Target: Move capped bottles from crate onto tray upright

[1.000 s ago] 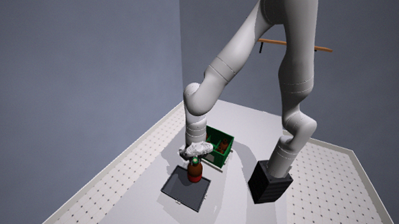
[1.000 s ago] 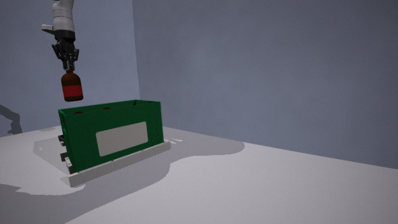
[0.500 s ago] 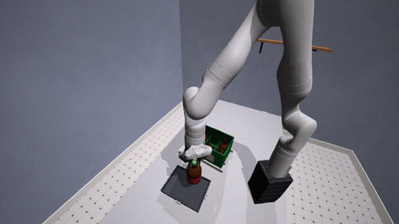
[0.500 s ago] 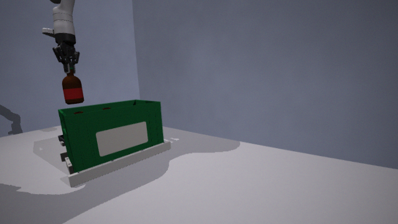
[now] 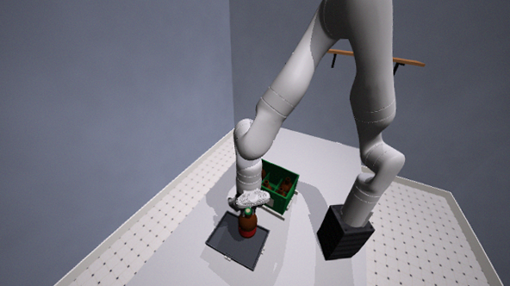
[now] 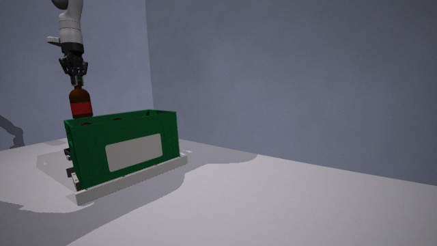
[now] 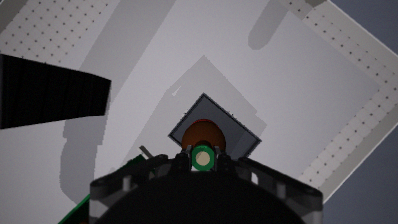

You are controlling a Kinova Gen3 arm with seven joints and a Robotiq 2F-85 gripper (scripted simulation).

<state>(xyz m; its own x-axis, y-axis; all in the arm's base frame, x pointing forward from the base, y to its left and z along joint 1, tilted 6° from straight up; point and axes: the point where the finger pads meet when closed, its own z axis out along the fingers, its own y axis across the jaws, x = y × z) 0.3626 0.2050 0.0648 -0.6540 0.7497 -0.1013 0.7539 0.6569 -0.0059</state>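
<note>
My gripper [image 5: 247,209] is shut on the neck of a brown bottle [image 5: 247,225] with a green cap and a red label. The bottle hangs upright over the dark grey tray [image 5: 238,240]; I cannot tell whether its base touches the tray. In the exterior view the gripper [image 6: 76,81] holds the bottle [image 6: 80,103] behind the green crate [image 6: 124,147]. In the wrist view the green cap [image 7: 203,158] sits between the fingers, above the tray [image 7: 218,124]. The crate [image 5: 279,186] holds several brown bottles [image 5: 285,185]; their tops are too small to judge.
The arm's black base [image 5: 344,237] stands on the table to the right of the tray. The crate rests on a pale base strip [image 6: 131,181]. A wooden shelf hangs on the back wall. Dotted floor borders the table.
</note>
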